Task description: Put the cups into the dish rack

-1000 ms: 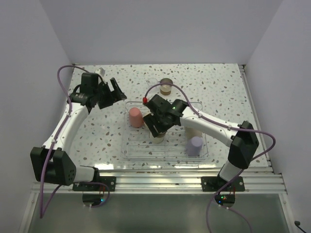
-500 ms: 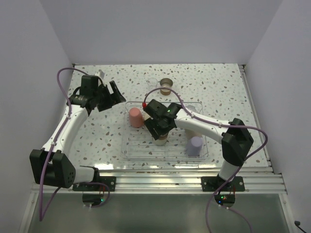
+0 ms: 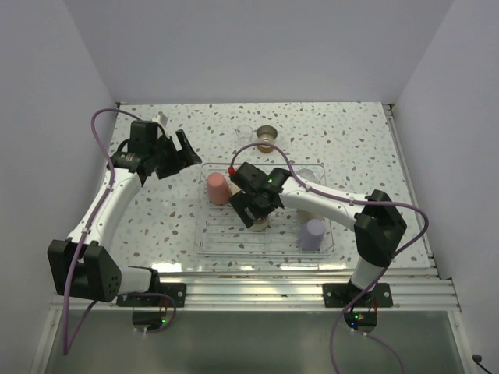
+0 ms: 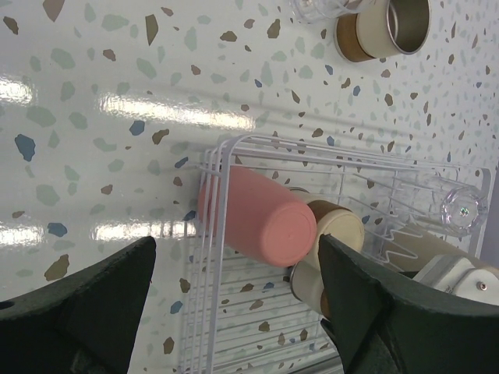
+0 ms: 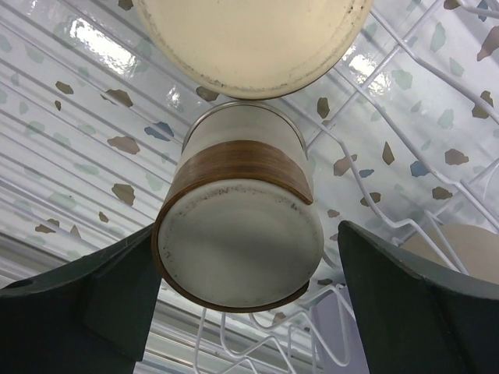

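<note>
Top: left gripper (image 3: 181,149) spread above the table (image 3: 351,140) beside the rack (image 3: 204,248), which holds a pink cup (image 3: 217,188) and a lavender cup (image 3: 313,233).
Left wrist: steel cup (image 4: 383,29) and clear cup (image 4: 323,6) sit outside the rack.
Right wrist: right gripper (image 5: 248,304) spread around an upturned banded cup (image 5: 239,226) on the rack floor, a cream cup (image 5: 249,39) just beside it.

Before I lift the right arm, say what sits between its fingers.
A steel cup with a tan band, base up in the rack, sits between the right fingers; the right wrist view shows it.
</note>
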{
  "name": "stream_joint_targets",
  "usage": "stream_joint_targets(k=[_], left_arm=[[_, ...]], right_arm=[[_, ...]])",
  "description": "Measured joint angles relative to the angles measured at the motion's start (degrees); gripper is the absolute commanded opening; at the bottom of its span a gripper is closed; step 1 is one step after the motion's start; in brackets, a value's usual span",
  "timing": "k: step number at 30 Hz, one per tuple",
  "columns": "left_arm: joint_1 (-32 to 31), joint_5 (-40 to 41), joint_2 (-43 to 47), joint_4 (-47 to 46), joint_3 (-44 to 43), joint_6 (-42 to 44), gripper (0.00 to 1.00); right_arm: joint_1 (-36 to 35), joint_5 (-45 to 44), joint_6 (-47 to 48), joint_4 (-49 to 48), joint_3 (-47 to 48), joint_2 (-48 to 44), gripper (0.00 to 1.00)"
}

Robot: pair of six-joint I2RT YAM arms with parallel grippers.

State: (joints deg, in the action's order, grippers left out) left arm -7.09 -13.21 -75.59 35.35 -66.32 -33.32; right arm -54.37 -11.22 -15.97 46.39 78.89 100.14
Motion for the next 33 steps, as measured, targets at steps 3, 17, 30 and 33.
stream_joint_targets(k=[3, 17, 30, 33], left_arm=[[0.0, 0.0, 0.0, 0.0, 0.0, 0.0, 0.88], [0.0, 0.42, 0.94, 0.2, 0.0, 0.0, 0.88], [0.0, 0.33, 0.46, -0.07, 0.0, 0.0, 0.87], [0.0, -0.35, -0.2, -0.33, 0.0, -0.04, 0.86]], right_arm=[[0.0, -0.02, -0.02, 0.02, -0.04, 0.0, 0.95], [0.0, -1.38, -0.24, 7.72, 12.46, -5.01, 0.98], [17.09, -2.03, 0.11, 13.07, 38.4, 0.28, 0.98], [22.27, -1.77, -0.85, 14.4, 45.4, 7.76, 0.98]])
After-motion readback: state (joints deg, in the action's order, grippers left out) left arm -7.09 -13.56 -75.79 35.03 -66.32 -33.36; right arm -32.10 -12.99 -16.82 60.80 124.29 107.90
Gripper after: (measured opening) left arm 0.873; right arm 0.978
